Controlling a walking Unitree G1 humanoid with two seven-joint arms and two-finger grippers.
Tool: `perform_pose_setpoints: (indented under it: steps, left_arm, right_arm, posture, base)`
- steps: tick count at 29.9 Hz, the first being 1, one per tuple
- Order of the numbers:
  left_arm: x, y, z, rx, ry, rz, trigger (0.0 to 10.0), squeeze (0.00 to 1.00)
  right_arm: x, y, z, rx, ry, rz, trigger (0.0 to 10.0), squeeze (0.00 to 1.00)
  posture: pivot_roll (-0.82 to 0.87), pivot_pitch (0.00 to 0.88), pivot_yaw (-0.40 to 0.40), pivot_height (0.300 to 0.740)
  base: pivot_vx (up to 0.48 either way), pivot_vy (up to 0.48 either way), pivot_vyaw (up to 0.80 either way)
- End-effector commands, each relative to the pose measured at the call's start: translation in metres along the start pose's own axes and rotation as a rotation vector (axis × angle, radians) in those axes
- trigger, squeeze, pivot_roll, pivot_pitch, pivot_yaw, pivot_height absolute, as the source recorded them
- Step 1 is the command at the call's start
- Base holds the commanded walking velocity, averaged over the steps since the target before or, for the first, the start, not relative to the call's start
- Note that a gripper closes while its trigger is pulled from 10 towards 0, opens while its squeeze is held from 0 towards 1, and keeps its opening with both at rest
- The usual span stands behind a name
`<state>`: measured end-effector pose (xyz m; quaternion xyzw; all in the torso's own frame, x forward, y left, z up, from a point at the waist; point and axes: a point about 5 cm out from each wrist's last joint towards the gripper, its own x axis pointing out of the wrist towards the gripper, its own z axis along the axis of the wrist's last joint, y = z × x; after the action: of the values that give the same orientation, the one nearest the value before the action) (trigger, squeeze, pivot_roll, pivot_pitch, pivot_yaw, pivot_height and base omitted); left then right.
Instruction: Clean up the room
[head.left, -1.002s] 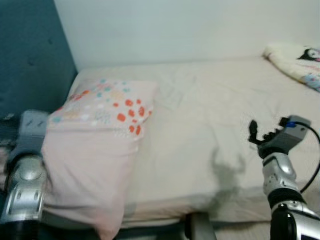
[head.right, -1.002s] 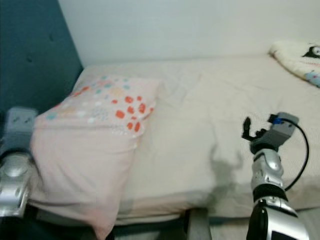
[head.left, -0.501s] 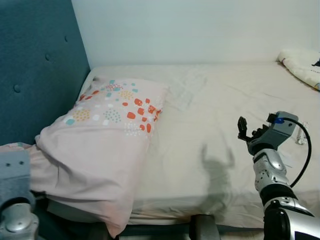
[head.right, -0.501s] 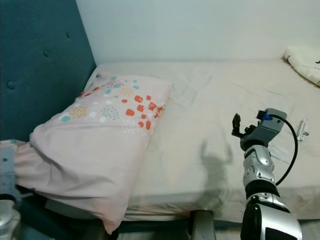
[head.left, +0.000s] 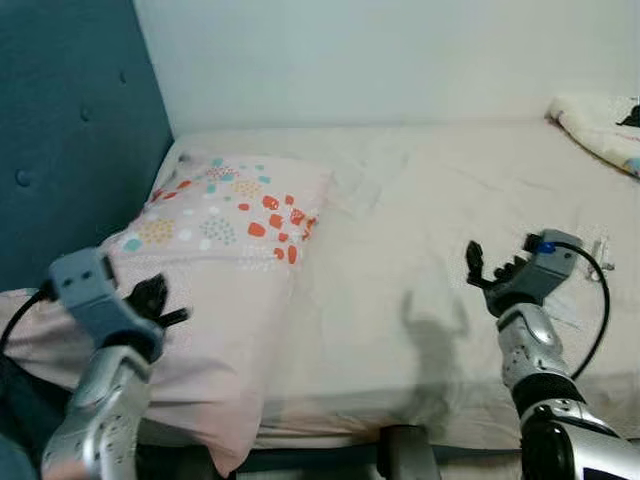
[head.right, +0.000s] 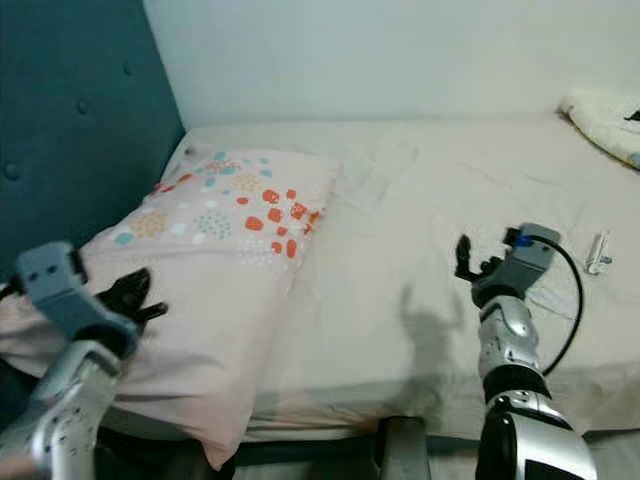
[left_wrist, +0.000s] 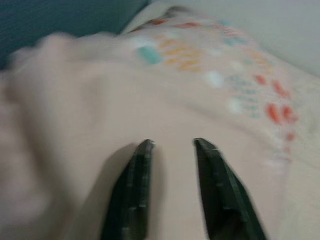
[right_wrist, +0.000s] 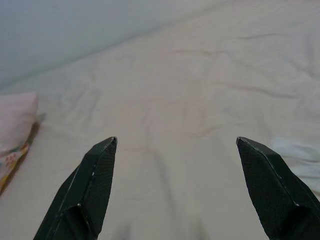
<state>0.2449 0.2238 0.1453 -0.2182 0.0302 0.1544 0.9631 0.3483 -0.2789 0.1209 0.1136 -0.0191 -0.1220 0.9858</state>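
Note:
A pink pillow (head.left: 230, 260) with orange, teal and white dots lies at the head end of the bed (head.left: 450, 190), its near end drooping over the bed's edge. My left gripper (head.left: 165, 305) is raised over that near end. In the blurred left wrist view the left gripper (left_wrist: 173, 143) is open just above the pink fabric, with nothing between the fingers. My right gripper (head.left: 485, 268) hovers over the cream sheet towards the right. In the right wrist view this gripper (right_wrist: 176, 140) is wide open and holds nothing.
A blue padded headboard (head.left: 70, 120) stands on the left and a white wall runs behind the bed. A patterned white blanket (head.left: 600, 120) lies at the far right corner. A small clear object (head.right: 598, 250) rests on the sheet beyond my right gripper.
My left arm has come across from the left, and its gripper now stands over the pillow's near end. The camera shifted a little. The right gripper has barely moved.

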Motion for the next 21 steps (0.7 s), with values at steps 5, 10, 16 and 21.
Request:
perform_pose_setpoints:
  steps: [5, 10, 16, 21]
  left_arm:
    - [-0.009, 0.022, -0.028, -0.169, 0.098, 0.118, 10.0, 1.00]
    - [-0.021, 0.038, -0.041, -0.253, 0.145, 0.201, 10.0, 1.00]
    - [-0.049, 0.044, -0.057, -0.425, 0.231, 0.121, 10.0, 1.00]
    - [-0.068, 0.039, -0.061, -0.590, 0.297, -0.084, 10.0, 1.00]
  right_arm:
    - [-0.001, 0.000, -0.004, 0.007, 0.016, -0.004, 10.0, 0.00]
    - [-0.001, 0.001, -0.005, -0.001, 0.025, 0.001, 10.0, 0.00]
    - [-0.002, 0.000, -0.006, -0.008, 0.034, 0.003, 10.0, 0.00]
    - [-0.002, -0.001, -0.006, -0.011, 0.040, 0.001, 10.0, 0.00]
  posture:
    - [0.05, 0.082, 0.004, 0.540]
    - [0.06, 0.088, 0.000, 0.540]
    - [0.07, 0.098, 0.000, 0.540]
    - [0.07, 0.106, -0.003, 0.540]
  base:
    - [0.000, 0.000, 0.00]
    - [0.000, 0.000, 0.00]
    - [0.000, 0.000, 0.00]
    - [0.000, 0.000, 0.00]
